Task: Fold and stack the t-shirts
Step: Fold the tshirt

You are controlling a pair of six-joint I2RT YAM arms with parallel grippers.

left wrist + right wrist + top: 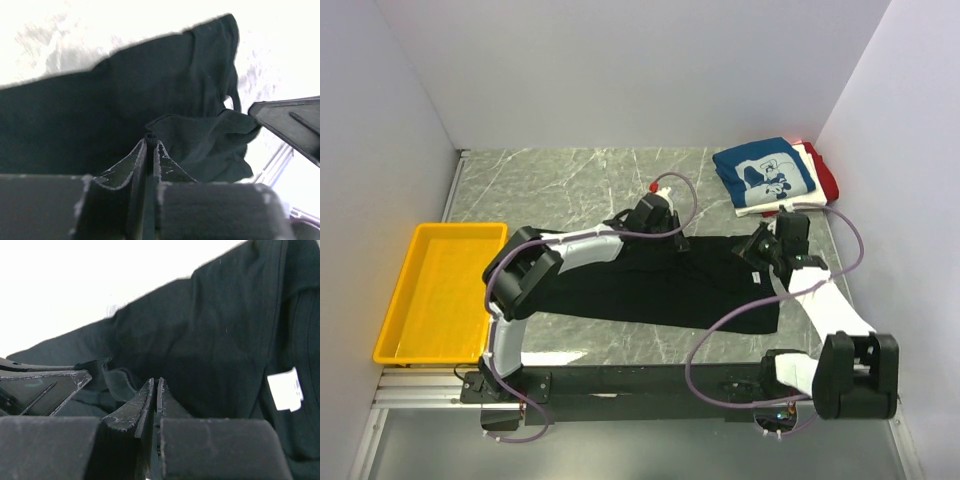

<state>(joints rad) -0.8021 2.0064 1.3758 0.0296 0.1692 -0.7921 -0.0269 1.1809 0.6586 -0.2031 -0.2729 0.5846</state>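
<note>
A large black t-shirt (pixel 650 285) lies spread across the middle of the table. My left gripper (pixel 670 232) is at its far edge and is shut on a pinch of the black cloth (pixel 150 136). My right gripper (pixel 760 248) is at the far right edge, shut on the same shirt (pixel 215 340) beside its white label (pixel 285 389). In the left wrist view the shirt bunches in a fold (pixel 210 140) just past my fingertips. A folded stack stands at the back right: a blue tee with white print (pixel 765 175) on top, with white and red (pixel 828 172) tees under it.
A yellow plastic tray (pixel 395 300) sits at the left edge of the table. White walls close in the left, back and right sides. The arms' base rail (pixel 650 380) runs along the near edge.
</note>
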